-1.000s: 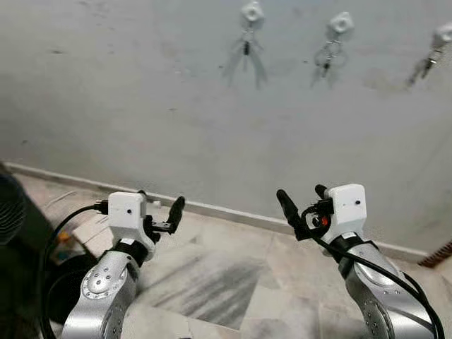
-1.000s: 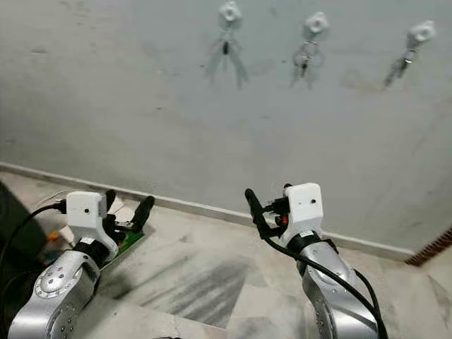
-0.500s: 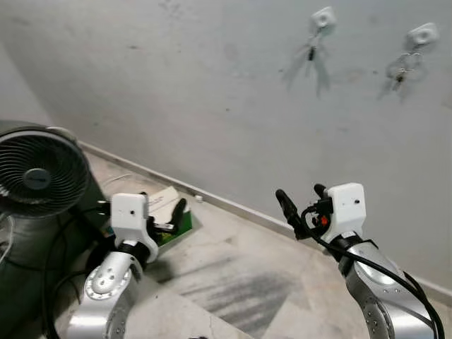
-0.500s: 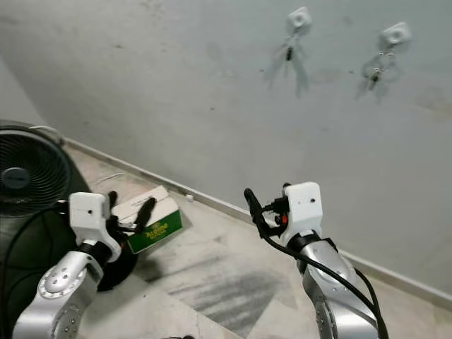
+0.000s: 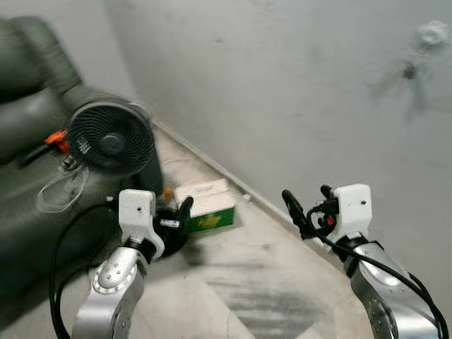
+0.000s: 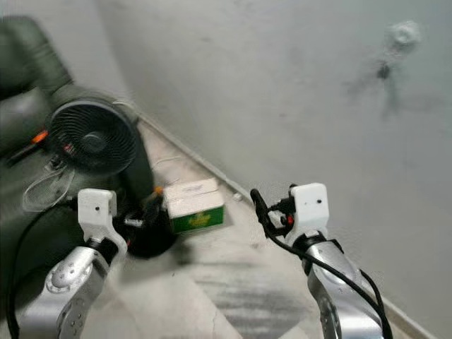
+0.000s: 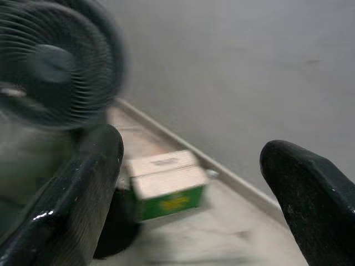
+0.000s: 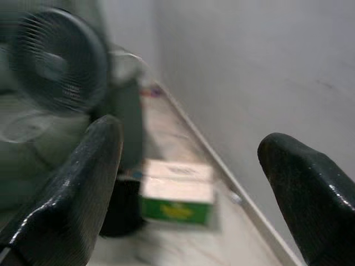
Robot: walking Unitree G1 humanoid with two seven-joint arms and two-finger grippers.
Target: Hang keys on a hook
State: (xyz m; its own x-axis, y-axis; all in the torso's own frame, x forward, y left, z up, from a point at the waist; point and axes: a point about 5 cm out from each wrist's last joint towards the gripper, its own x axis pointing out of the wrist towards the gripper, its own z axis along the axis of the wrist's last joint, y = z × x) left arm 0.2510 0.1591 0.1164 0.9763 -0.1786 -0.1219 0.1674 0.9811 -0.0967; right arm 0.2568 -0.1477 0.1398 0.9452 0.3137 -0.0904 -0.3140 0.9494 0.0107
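Observation:
A white wall hook (image 5: 431, 32) with a dark key bunch (image 5: 408, 70) hanging from it shows blurred at the upper right of the grey wall. My left gripper (image 5: 169, 215) is held up low on the left, open and holding nothing. My right gripper (image 5: 308, 201) is raised on the right, also open and holding nothing. Both are far below the hook. Between the left wrist view's two black fingers (image 7: 72, 205) lies a green and white box (image 7: 166, 185). The right wrist view's fingers (image 8: 310, 188) frame the same box (image 8: 177, 194).
A black floor fan (image 5: 109, 141) stands to the left by the wall. The green and white box (image 5: 206, 205) lies on the marble floor (image 5: 261, 296) beside its base. A dark sofa (image 5: 28, 70) with an orange item (image 5: 56, 139) and a white cord is at far left.
The camera has swung left: the hooks slid off to the right, and the fan, box and sofa came into view. Both arms keep the same pose, grippers open.

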